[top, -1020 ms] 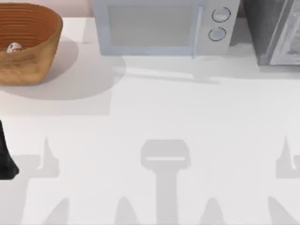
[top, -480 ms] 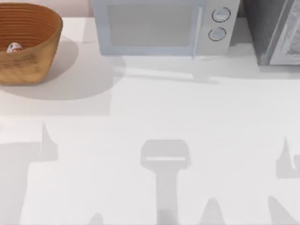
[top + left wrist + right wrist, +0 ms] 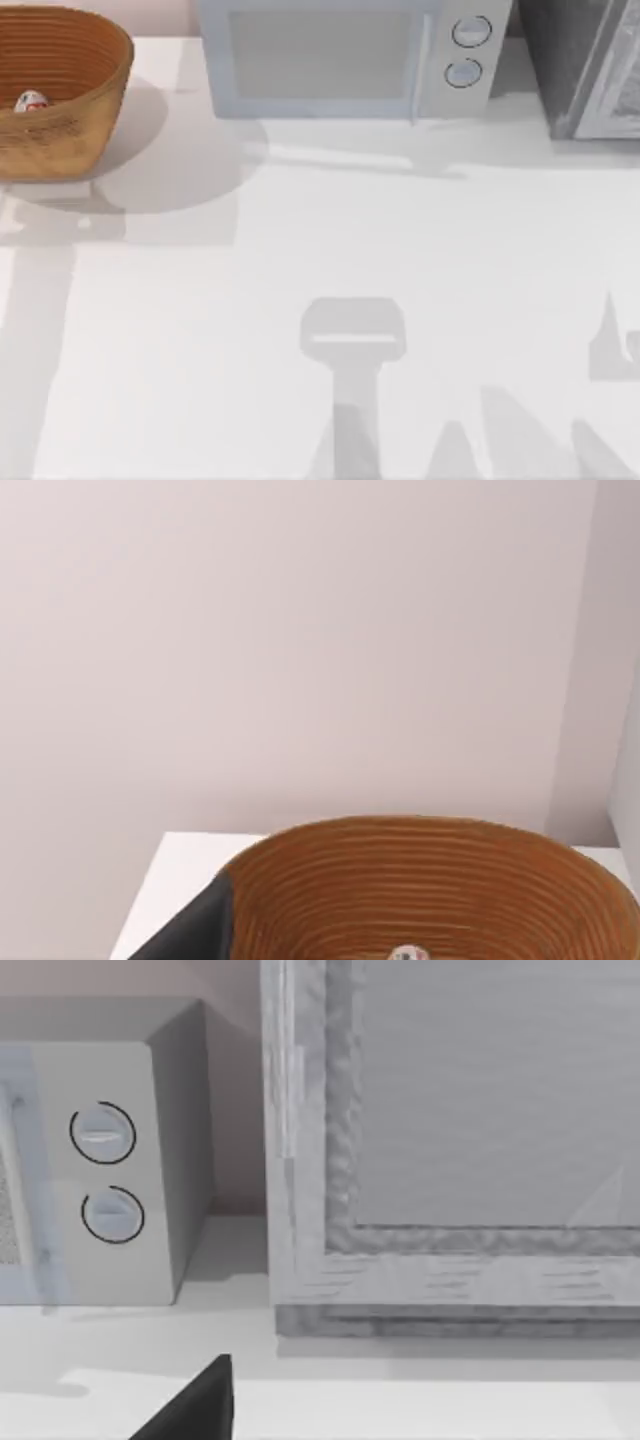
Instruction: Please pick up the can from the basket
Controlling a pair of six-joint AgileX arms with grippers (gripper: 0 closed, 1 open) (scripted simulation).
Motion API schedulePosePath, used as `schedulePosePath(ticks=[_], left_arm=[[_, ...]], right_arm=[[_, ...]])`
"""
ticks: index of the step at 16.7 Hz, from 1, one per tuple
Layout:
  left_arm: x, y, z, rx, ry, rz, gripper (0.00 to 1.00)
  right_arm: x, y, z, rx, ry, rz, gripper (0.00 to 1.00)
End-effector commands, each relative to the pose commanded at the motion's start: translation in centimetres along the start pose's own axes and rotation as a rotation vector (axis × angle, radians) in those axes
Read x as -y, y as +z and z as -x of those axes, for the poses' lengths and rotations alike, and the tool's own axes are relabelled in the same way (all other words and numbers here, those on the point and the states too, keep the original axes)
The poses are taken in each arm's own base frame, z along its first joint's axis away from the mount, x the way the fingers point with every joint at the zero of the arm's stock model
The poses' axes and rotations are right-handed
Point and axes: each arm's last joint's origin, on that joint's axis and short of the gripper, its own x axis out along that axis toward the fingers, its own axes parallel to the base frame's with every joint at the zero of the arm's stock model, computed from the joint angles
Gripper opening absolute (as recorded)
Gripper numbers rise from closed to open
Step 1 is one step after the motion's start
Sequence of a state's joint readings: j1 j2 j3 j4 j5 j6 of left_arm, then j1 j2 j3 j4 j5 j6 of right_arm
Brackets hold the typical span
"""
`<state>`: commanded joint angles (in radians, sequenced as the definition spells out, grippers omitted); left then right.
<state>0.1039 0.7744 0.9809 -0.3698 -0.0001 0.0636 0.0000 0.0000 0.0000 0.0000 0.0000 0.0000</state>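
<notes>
Since a second ago the dark part of my left arm at the top view's left edge had gone from sight, and the arm's shadow had crept up the tabletop (image 3: 320, 250) until its tip lay just below the basket (image 3: 60, 90). Nothing else had shifted: basket and can sat where they had been.

From above, the basket stood at the far left corner of the tabletop, its orange-brown ribbed inside open upward and tan wicker on the near wall. Inside it, low against the left part of the bowl, lay the can (image 3: 31, 101), white and red. To the right of the basket stood a pale microwave (image 3: 345, 55) with two round dials, and further right a grey cabinet (image 3: 590, 65) at the far right corner.

My left wrist camera looked over the basket (image 3: 420, 880) from the near side, with the wall behind it. The can (image 3: 407, 953) peeked up at the very bottom edge, deep in the bowl. A dark finger of the left pincer (image 3: 195, 930) overlapped the basket's rim on one side; whether that pincer was released or clenched I could not tell. It held nothing I could see, and the can lay apart from it, lower in the bowl.

My right wrist camera faced the microwave (image 3: 110, 1160) and the cabinet (image 3: 450, 1140), with a dark finger of the right pincer (image 3: 200, 1405) over the tabletop; its state I could not tell either.
</notes>
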Motion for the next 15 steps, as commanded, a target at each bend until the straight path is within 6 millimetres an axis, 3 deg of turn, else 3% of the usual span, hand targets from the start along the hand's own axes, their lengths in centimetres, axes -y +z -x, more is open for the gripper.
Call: schedulePosePath(ticks=[4, 7, 11, 15], left_arm=[[-0.9, 4.3, -8.2, -0.259, -0.017, -0.007, 1.00], [-1.4, 4.4, -16.0, -0.483, -0.048, -0.003, 1.00], [-1.6, 0.5, -26.0, -0.776, -0.104, 0.011, 1.00], [-1.2, -5.6, -33.3, -1.010, -0.162, 0.028, 1.00]], right_arm=[[0.0, 0.0, 0.0, 0.000, 0.000, 0.000, 1.00], [0.0, 0.0, 0.0, 0.000, 0.000, 0.000, 1.00], [0.0, 0.0, 0.0, 0.000, 0.000, 0.000, 1.00], [0.0, 0.0, 0.0, 0.000, 0.000, 0.000, 1.00]])
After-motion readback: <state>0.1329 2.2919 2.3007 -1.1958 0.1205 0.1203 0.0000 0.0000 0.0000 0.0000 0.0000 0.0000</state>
